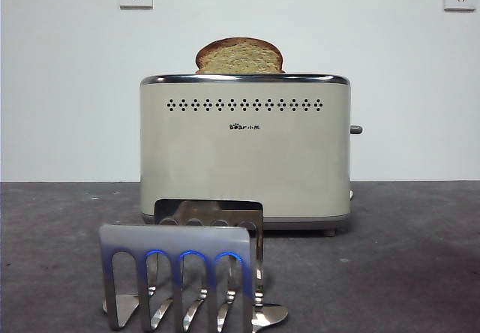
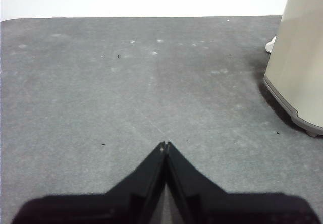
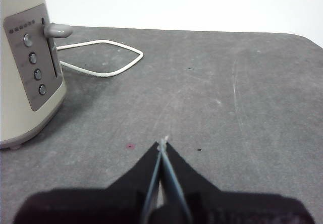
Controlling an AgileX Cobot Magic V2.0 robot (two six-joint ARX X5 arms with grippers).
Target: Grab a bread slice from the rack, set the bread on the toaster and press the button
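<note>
The table point(image 1: 420, 258) carries the toaster point(image 1: 245, 160), with the empty rack point(image 1: 180, 273) in front. The slice of bread point(image 1: 240, 57) already stands in the toaster's top, dome showing. Only the button point(image 3: 58, 31) remains, apparently still raised. My right pincer point(image 3: 162, 144) and left pincer point(image 2: 165, 146) are closed, empty, near the toaster's opposite ends.

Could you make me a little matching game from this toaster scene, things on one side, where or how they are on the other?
Things:
1. slice of bread
2. rack
3. button
4. left tool

States:
A. shut, low over the bare table
B. sticks out of the toaster's narrow side
C. pokes up from the toaster's top
D. empty, in front of the toaster

Pairs: 1-C, 2-D, 3-B, 4-A
</note>
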